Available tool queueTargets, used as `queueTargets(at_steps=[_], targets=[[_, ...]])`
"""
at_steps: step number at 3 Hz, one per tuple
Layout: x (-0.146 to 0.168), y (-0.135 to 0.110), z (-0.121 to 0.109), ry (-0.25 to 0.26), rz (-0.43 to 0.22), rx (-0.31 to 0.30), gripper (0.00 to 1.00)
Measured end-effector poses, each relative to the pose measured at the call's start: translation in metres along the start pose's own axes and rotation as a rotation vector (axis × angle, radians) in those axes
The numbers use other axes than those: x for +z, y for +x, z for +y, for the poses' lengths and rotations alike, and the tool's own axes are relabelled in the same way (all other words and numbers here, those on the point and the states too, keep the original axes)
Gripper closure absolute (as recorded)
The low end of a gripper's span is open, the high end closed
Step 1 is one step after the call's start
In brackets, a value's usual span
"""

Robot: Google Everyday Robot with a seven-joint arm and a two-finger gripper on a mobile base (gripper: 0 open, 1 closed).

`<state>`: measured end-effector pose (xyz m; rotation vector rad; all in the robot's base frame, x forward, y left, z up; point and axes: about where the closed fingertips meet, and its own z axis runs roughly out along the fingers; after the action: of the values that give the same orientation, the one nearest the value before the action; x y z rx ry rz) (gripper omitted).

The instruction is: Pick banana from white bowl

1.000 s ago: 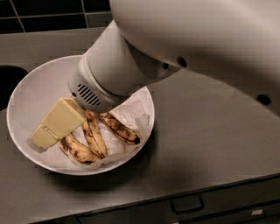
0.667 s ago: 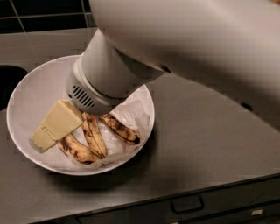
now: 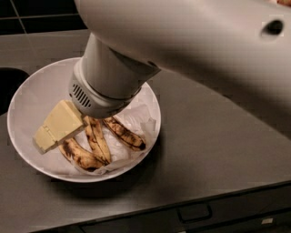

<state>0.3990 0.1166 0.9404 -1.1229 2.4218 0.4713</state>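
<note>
Student: Compared with the earlier frame, the arm (image 3: 191, 41) has swung across the top of the view. Its wrist housing (image 3: 102, 91) now stands steeper over the white bowl (image 3: 27, 91). Bowl and fruit have not shifted. Where does the gripper sit?

Tutor: The gripper (image 3: 50, 134), cream-coloured, projects from beneath the wrist housing. It points down into the white bowl, well above its bare left side. Whether it is spread, pressed together or pinching anything cannot be told from this angle.

Student: And the banana?

Tutor: The banana (image 3: 95, 145), brown-spotted and split into three strips, lies in the white bowl lower than the gripper, on the side toward the counter's front edge. Its upper ends pass under the gripper's base, without contact.

Student: What surrounds the gripper?

Tutor: The bowl's rim shows around it, lower down. Beyond the rim, the grey counter (image 3: 218, 159) extends away on the banana's side. A drawer handle (image 3: 194, 212) shows below the counter edge, well apart from the gripper. Dark tiles (image 3: 41, 13) lie behind it.
</note>
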Motion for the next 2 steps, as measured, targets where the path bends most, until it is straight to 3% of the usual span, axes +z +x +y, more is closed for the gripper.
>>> queueTargets(at_steps=[1,2], targets=[[-0.0028,-0.0059,0.0033,0.019,-0.013,-0.016,0.00],[-0.0072,-0.0149,0.0033,0.093,-0.056,-0.026,0.00]])
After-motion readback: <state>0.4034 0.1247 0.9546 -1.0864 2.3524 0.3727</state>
